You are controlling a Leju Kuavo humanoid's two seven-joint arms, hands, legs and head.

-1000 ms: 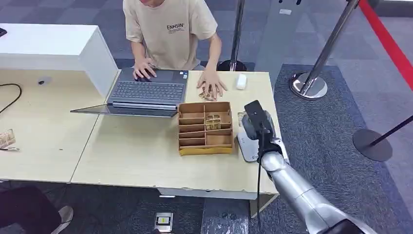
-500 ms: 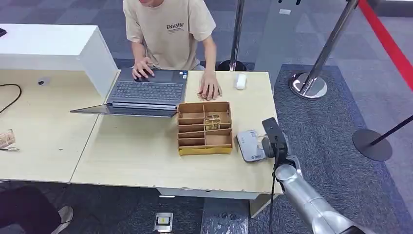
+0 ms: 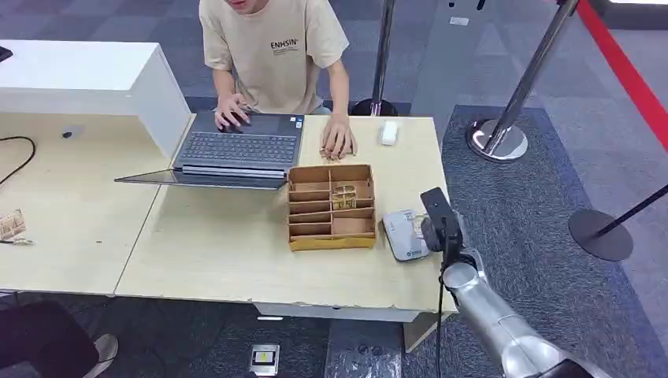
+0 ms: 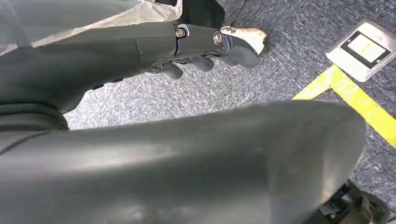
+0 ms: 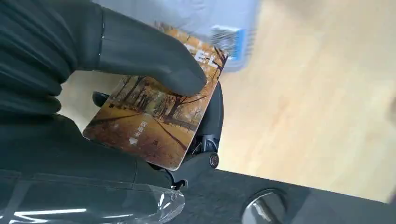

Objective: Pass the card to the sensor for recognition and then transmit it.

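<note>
Head view, lower right of the frame: the silver right arm rises from the bottom edge to the right edge of the light wooden surface, where the right robot hand sits just beside the sensor, a small grey-white pad lying flat on the surface to the right of the wooden organiser box. Right wrist view: the right robot hand is grasping the card, which carries an autumn tree-lined path print; the thick thumb presses on the card's printed face while darker fingers support it from behind. The card's far edge lies over the sensor, whose pale body and blue-edged label appear blurred at the upper centre of that frame; whether card and sensor touch cannot be told.

Head view, upper centre: a person in a beige T-shirt sits at the far side of the surface with one hand on an open laptop and the other hand flat on the surface beside it. A small white object lies near the far edge. Left wrist view: the left robot hand hangs above grey carpet, its fingers curled inward with nothing in them.
</note>
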